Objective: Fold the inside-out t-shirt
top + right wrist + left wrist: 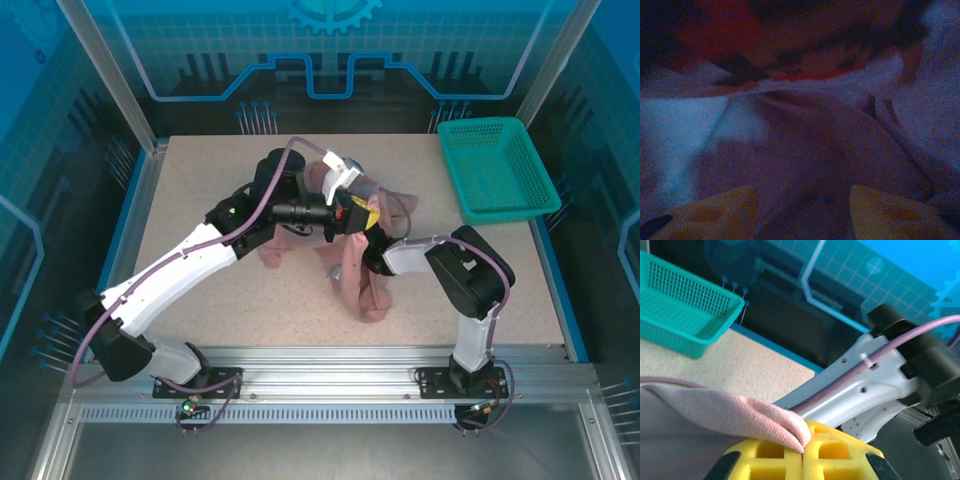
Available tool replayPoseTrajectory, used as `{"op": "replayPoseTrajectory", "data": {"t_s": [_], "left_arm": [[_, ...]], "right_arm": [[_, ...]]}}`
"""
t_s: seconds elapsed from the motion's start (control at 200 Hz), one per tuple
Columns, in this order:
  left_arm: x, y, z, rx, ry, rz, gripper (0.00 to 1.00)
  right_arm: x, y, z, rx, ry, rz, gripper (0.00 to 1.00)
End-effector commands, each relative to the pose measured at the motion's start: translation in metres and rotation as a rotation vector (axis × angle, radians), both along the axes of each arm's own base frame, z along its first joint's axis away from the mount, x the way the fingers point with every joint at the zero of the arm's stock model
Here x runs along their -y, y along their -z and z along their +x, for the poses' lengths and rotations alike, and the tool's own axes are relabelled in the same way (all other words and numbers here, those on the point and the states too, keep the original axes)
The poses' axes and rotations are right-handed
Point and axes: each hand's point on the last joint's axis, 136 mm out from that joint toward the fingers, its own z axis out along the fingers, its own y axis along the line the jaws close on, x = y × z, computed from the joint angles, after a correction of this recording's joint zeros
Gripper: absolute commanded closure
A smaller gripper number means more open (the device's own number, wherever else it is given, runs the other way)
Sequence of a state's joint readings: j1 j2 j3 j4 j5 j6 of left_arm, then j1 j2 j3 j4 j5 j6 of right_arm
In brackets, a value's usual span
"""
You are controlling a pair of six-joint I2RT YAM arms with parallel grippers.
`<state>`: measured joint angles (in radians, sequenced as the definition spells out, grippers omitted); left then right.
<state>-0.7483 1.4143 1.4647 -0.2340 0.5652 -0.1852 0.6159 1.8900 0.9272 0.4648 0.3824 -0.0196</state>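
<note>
On the surface (200, 210), the shirt (372, 296) was seen bunched, no fold yet made, an edge pinched by the left gripper (804, 450), while the right gripper (805, 215) was open.

Basket (497, 168) right of t-shirt (374, 294)

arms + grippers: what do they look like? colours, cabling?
White shells and black joints on the left arm and right arm, each with a purple cable. Yellow fingers on the left gripper and right gripper.
</note>
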Motion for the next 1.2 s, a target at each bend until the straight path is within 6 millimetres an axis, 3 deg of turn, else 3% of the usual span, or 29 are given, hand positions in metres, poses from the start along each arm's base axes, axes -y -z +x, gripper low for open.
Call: {"op": "replayPoseTrajectory", "data": {"t_s": [0.0, 0.105, 0.305, 0.45, 0.58, 0.72, 0.86, 0.955, 1.05, 1.195], "left_arm": [[-0.013, -0.075, -0.036, 0.145, 0.093, -0.161, 1.0], [-0.018, -0.087, -0.044, 0.167, 0.105, -0.187, 1.0], [-0.026, -0.102, -0.05, 0.215, 0.091, -0.205, 1.0], [-0.037, -0.112, -0.036, 0.275, -0.021, -0.201, 1.0], [-0.05, -0.116, -0.018, 0.308, -0.156, -0.188, 1.0], [-0.062, -0.118, -0.005, 0.326, -0.251, -0.195, 1.0], [-0.079, -0.114, 0.008, 0.306, -0.33, -0.206, 1.0], [-0.096, -0.101, 0.03, 0.273, -0.435, -0.195, 1.0], [-0.122, -0.077, 0.064, 0.211, -0.594, -0.153, 1.0], [-0.188, -0.034, 0.121, 0.138, -0.907, -0.045, 1.0]], "right_arm": [[0.018, 0.021, 0.004, -0.098, 0.066, -0.045, 0.44], [0.017, 0.021, 0.008, -0.118, 0.075, -0.052, 0.39], [0.026, 0.045, 0.003, -0.238, 0.137, -0.106, 0.28], [0.035, 0.066, -0.015, -0.378, 0.182, -0.142, 0.26], [0.037, 0.08, -0.044, -0.538, 0.187, -0.152, 0.34], [0.032, 0.096, -0.068, -0.679, 0.167, -0.188, 0.52], [0.032, 0.105, -0.076, -0.712, 0.166, -0.175, 0.67], [0.027, 0.091, -0.069, -0.672, 0.135, -0.165, 0.84], [0.019, 0.06, -0.059, -0.592, 0.088, -0.129, 1.0], [0.013, 0.006, -0.057, -0.464, 0.013, -0.06, 1.0]]}}
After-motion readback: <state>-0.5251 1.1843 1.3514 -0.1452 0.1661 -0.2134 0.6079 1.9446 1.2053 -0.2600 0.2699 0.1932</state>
